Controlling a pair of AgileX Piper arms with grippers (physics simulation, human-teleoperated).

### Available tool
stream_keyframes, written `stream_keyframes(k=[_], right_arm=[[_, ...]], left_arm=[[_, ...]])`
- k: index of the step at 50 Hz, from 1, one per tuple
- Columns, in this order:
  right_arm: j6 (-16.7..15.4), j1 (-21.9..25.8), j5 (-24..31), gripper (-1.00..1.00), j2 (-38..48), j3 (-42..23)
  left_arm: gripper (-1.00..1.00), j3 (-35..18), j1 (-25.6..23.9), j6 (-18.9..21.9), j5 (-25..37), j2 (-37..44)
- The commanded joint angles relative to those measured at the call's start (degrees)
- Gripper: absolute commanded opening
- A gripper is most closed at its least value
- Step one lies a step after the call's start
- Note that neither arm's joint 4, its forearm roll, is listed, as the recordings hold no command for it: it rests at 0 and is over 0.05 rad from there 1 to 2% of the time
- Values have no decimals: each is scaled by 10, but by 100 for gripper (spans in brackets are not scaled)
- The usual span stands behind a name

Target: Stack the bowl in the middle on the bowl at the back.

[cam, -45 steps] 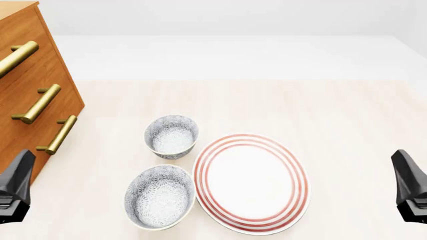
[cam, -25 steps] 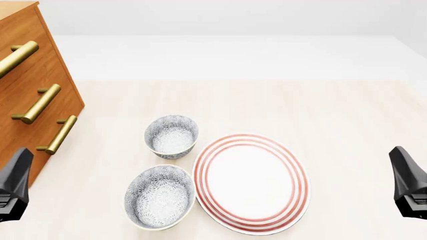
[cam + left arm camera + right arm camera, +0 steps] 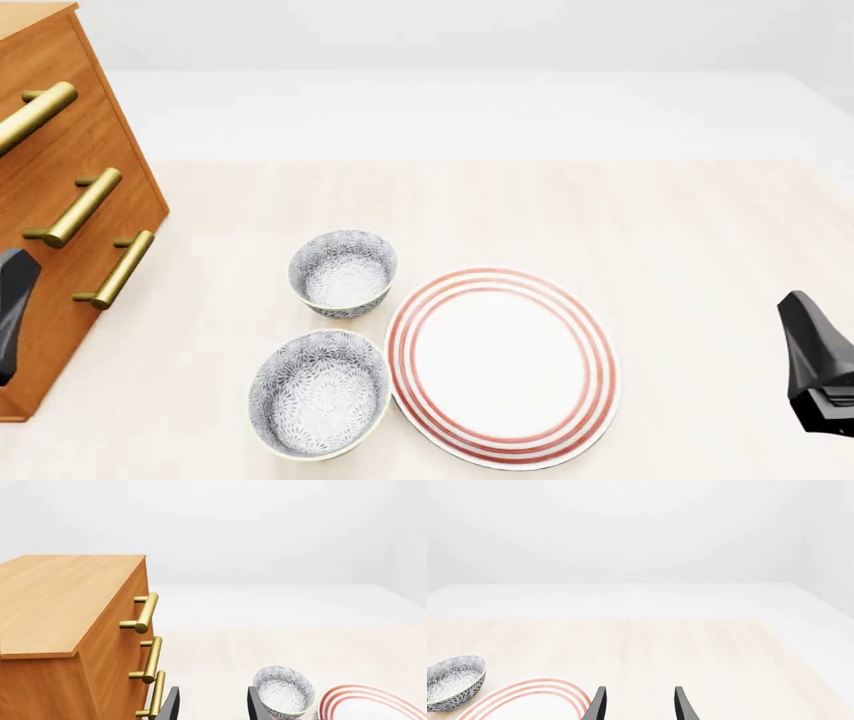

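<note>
Looking from the front, we see the bowl in the middle (image 3: 320, 393) at six o'clock of the bowl at the back (image 3: 343, 272); our left wrist view shows only one speckled bowl. Both bowls sit upright, apart. Our left gripper (image 3: 211, 707) and right gripper (image 3: 638, 706) are spread, holding nothing.

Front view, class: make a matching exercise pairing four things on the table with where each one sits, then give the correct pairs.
Things:
1. bowl in the middle
2. bowl at the back
3. plate
4. drawer cabinet

Places:
A. far left edge
B. right of both bowls
C. nearest the camera, left of the plate
D. behind the other bowl

Pairs: 1-C, 2-D, 3-B, 4-A
</note>
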Motion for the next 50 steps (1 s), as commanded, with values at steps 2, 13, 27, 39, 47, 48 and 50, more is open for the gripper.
stream_keyframes(k=[2,13,27,39,47,48,50], right_arm=[[1,-1,10,100,-11,0],[1,-3,20,100,-22,0],[-2,-2,27,100,-29,-1],[-2,-2,24,100,-26,-1],[-2,-2,22,100,-24,-1],[-1,-2,21,100,-24,-1],[-1,-2,21,100,-24,-1]], left_arm=[[100,-96,-48,-26,40,106],[100,-190,-63,-64,96,233],[100,-213,-198,-236,190,488],[100,-197,-218,-199,156,590],[100,-203,-201,-171,135,629],[100,-204,-198,-167,132,635],[100,-201,-192,-162,121,647]])
